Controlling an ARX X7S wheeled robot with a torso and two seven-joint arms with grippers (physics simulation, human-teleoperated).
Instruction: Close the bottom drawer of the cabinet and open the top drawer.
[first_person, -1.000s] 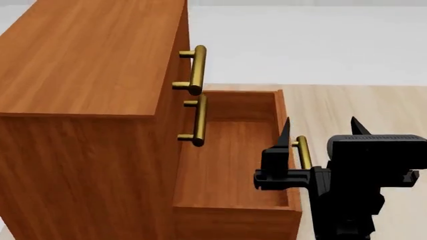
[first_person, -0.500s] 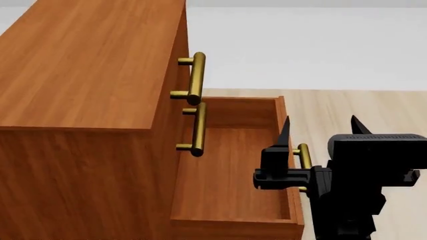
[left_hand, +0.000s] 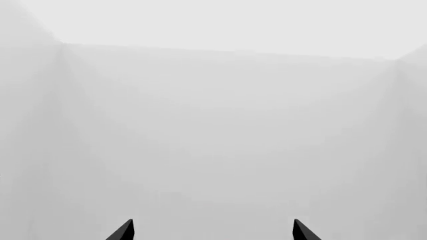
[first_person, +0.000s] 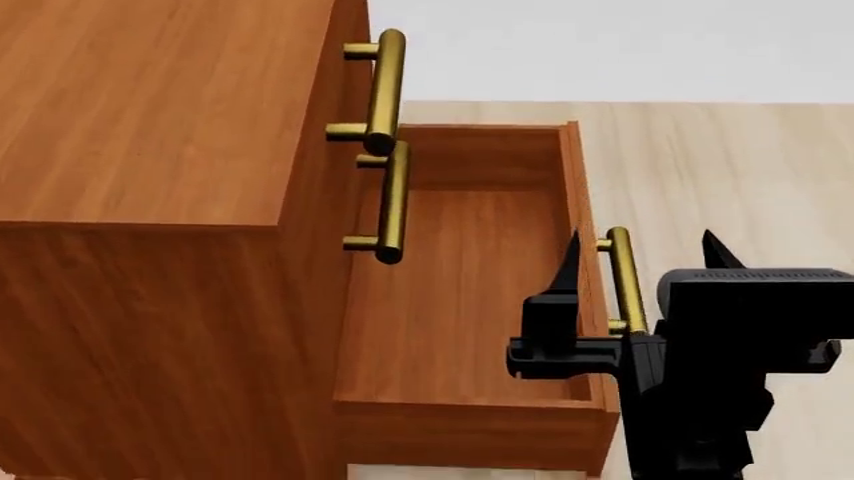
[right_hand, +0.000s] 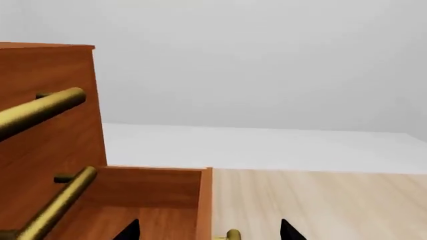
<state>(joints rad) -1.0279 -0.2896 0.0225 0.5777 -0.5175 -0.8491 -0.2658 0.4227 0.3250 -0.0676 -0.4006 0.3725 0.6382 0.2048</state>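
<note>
The cabinet (first_person: 147, 150) is reddish-brown wood with a fine straight grain, smooth, with a soft satin sheen on top. The bottom drawer (first_person: 467, 300), at 3 o'clock from the cabinet, shows the same wood inside. Its bar handle (first_person: 623, 280) looks like polished brass, as does the top drawer's handle (first_person: 384, 90). The right hand (first_person: 641, 300) is matt black, perhaps plastic. The floor (first_person: 721, 170) is pale matt wood planking.
</note>
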